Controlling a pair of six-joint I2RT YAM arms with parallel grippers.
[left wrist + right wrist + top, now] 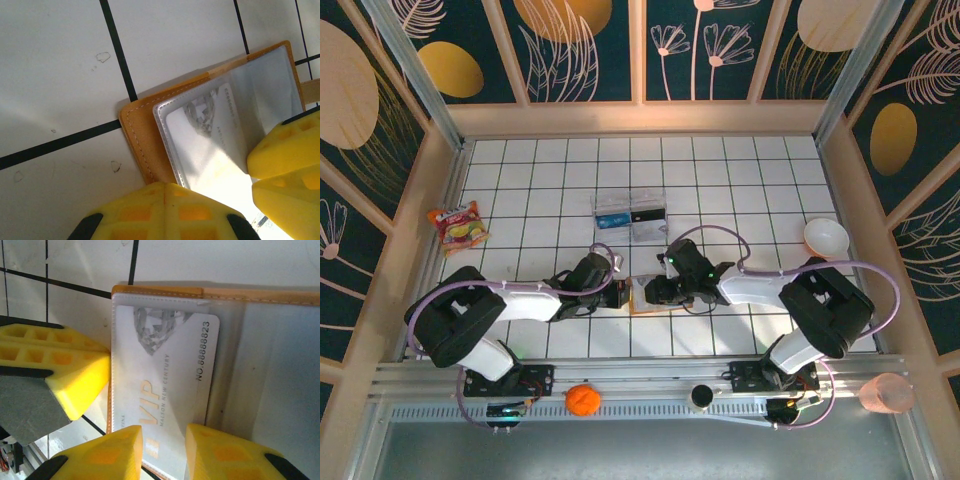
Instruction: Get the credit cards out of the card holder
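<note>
Narrowly parted, the right gripper (164,440) hides one end of the credit card (165,370); left gripper (164,192) closed.

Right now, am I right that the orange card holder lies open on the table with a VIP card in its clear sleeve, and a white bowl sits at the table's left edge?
Not quite: the white bowl sits at the right edge of the table, as the top external view shows. The orange card holder does lie open with the VIP card tucked in it.
</note>
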